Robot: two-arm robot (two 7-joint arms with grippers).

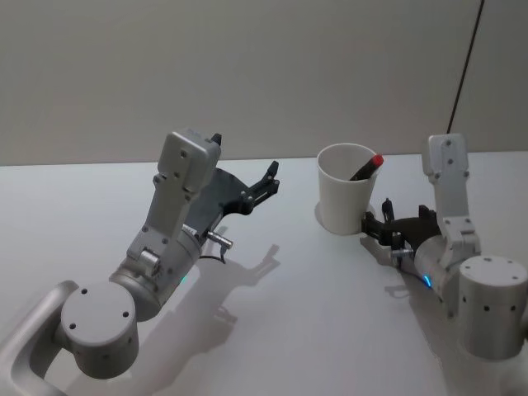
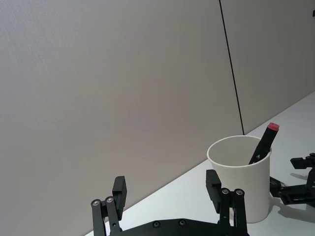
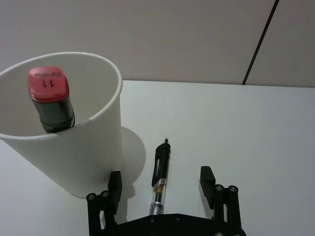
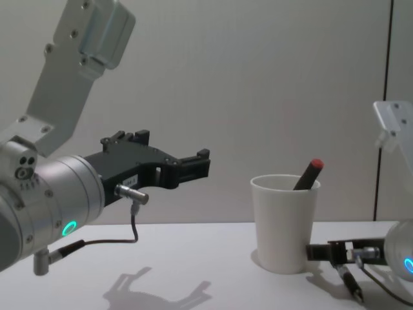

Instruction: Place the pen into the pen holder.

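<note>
White table (image 1: 272, 330), pen (image 1: 366, 167) in pen holder (image 1: 345, 200), grippers apart

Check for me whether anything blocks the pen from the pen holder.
Nothing visible does. The pen stands tilted inside the pen holder, red end above the rim. The open left gripper hangs empty above the table. The open right gripper sits low beside the cup, straddling a thinner click pen on the table.
</note>
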